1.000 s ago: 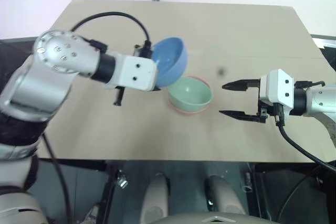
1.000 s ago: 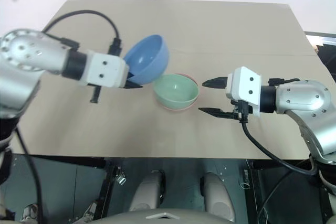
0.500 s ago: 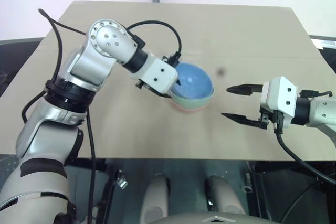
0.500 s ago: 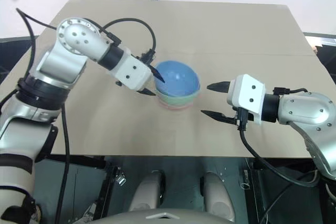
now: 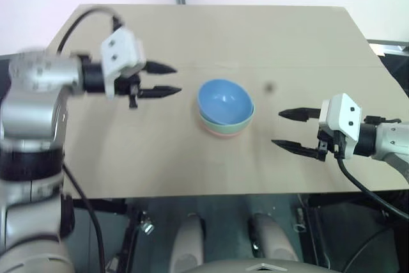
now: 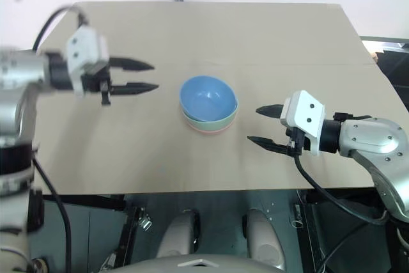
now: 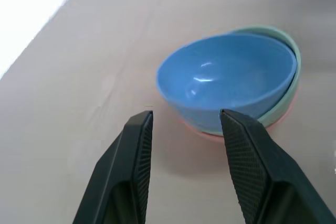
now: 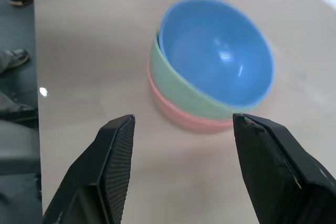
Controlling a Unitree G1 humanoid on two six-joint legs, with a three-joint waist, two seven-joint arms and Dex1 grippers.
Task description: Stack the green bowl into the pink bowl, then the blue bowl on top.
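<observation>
Now we find the blue bowl (image 5: 224, 100) nested in the green bowl (image 8: 178, 90), itself in the pink bowl (image 8: 181, 116), mid-table; left gripper (image 5: 167, 79) and right gripper (image 5: 289, 128) flank it, open and empty; we should draw away level, never brushing the rims.

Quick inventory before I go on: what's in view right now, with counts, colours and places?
blue bowl: one, sky blue, top of the stack at the table's middle, sitting tilted in the green one.
green bowl: one, mint green, nested between blue and pink.
pink bowl: one, pale pink, bottom of the stack, on the table.
table: one, tan, bears the stack.
dark spot: one, on the table right of the stack.
left gripper: one, black fingers, open, holding nothing, left of the stack and apart from it.
right gripper: one, black fingers, open, holding nothing, right of the stack.
</observation>
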